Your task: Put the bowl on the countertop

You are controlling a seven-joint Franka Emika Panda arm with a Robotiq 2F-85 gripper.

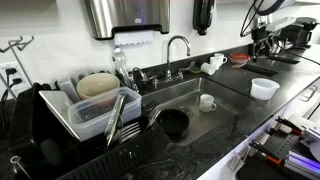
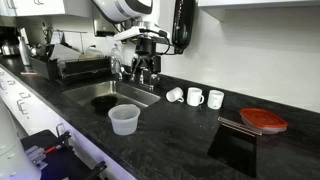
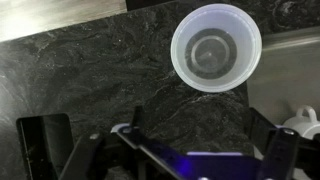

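The black bowl [image 1: 172, 123] sits in the steel sink basin [image 1: 215, 118], near its front; in an exterior view it shows only as a dark shape [image 2: 103, 102]. The black speckled countertop [image 2: 180, 140] runs beside the sink and fills the wrist view [image 3: 90, 70]. My gripper [image 2: 147, 68] hangs high above the countertop, open and empty, away from the black bowl. In the wrist view its two fingers [image 3: 198, 135] are spread over bare counter, just below a translucent white bowl [image 3: 215, 47]. The black bowl is out of the wrist view.
The white bowl stands on the counter near the front edge [image 1: 264, 88] [image 2: 123, 119]. A small white cup [image 1: 207, 102] is in the sink. Three white mugs [image 2: 195, 97] and a red-lidded container [image 2: 263, 120] stand on the counter. A dish rack [image 1: 90, 105] and faucet [image 1: 178, 48] flank the sink.
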